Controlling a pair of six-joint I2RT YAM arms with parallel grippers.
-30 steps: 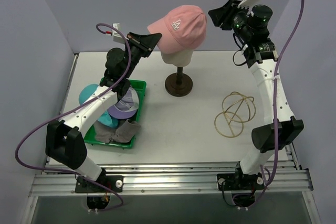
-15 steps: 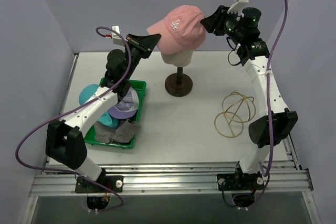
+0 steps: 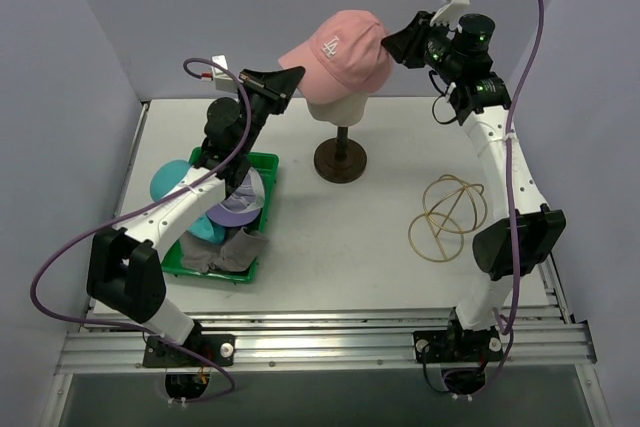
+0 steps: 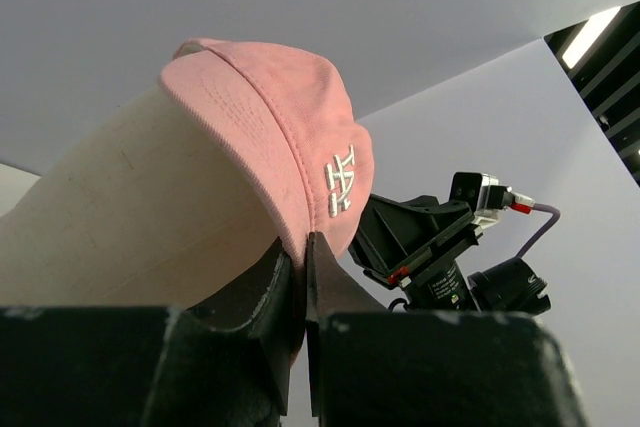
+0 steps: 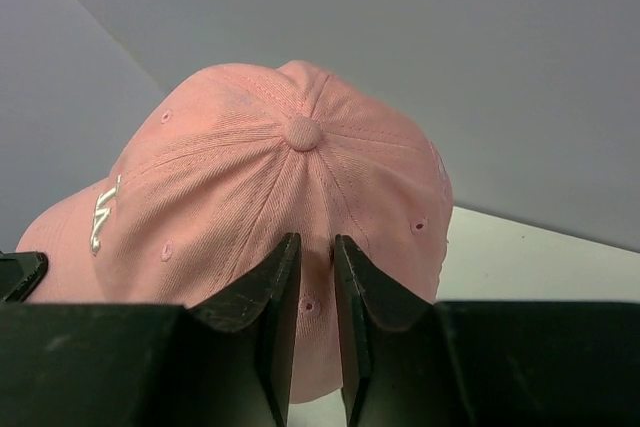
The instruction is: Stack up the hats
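Observation:
The pink cap (image 3: 342,51) with a white logo sits on the cream mannequin head (image 3: 338,105). My left gripper (image 3: 291,81) is shut on the edge of its brim; in the left wrist view the pink cap (image 4: 290,137) runs down between the closed jaws of the left gripper (image 4: 305,247). My right gripper (image 3: 396,44) is at the back of the crown. In the right wrist view the right gripper (image 5: 315,244) is closed to a narrow gap on the fabric of the pink cap (image 5: 240,187). The lavender cap (image 3: 240,203), the teal bucket hat (image 3: 168,179) and the grey bucket hat (image 3: 228,252) lie in the tray.
The green tray (image 3: 264,161) stands on the left of the table. The mannequin's dark round stand (image 3: 340,160) is at the middle back. A gold wire ball frame (image 3: 448,215) lies on the right. Grey walls close in on three sides.
My right gripper has swung left from beside the cap onto the back of its crown and partly closed there. My left gripper has stayed on the brim, shifting slightly.

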